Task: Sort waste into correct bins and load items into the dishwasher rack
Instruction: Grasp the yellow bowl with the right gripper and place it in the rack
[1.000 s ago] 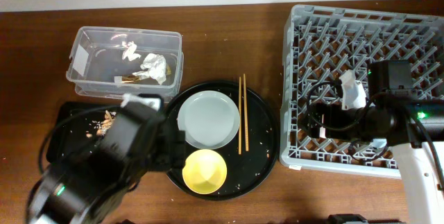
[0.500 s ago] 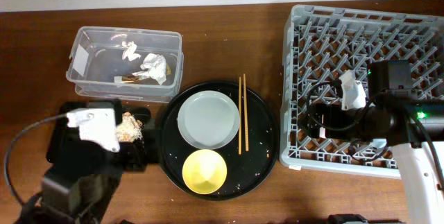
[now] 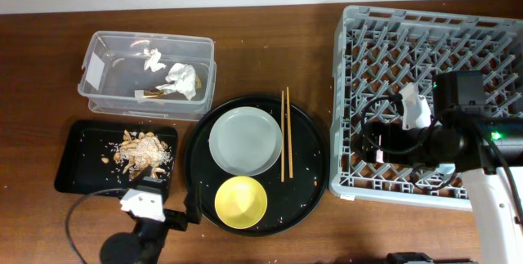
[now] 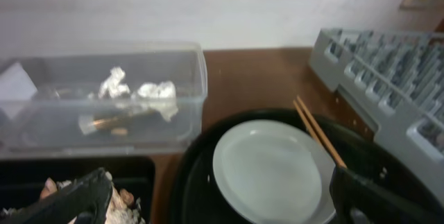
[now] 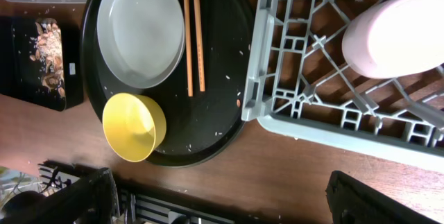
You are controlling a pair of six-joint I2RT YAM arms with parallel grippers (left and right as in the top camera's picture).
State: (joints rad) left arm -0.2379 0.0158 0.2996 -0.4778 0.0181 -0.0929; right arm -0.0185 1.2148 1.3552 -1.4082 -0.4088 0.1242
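Observation:
The clear tub [image 3: 204,84] holds crumpled napkins [image 3: 181,78] and the wrapper strip [image 3: 151,92]. The shallow black tray [image 3: 82,154] holds food scraps [image 3: 140,151]. The white plate [image 3: 245,140], yellow bowl [image 3: 240,201] and chopsticks [image 3: 284,133] lie on the round black tray. The pink cup [image 5: 395,33] sits upside down in the grey rack [image 3: 384,43]. The blue cup is out of view. My left gripper [image 4: 222,209] is open and empty, well above the table's front, facing the plate. My right gripper [image 5: 222,203] is open and empty, over the rack's front left corner.
The large round black tray [image 3: 306,166] lies between the shallow tray and the rack, with crumbs scattered on it. The right arm [image 3: 458,133] spans the rack's front half. The left arm's base [image 3: 143,231] is at the front edge.
The left arm has pulled back from over the shallow black tray to the table's front edge, uncovering the pile of scraps. The right arm has not moved.

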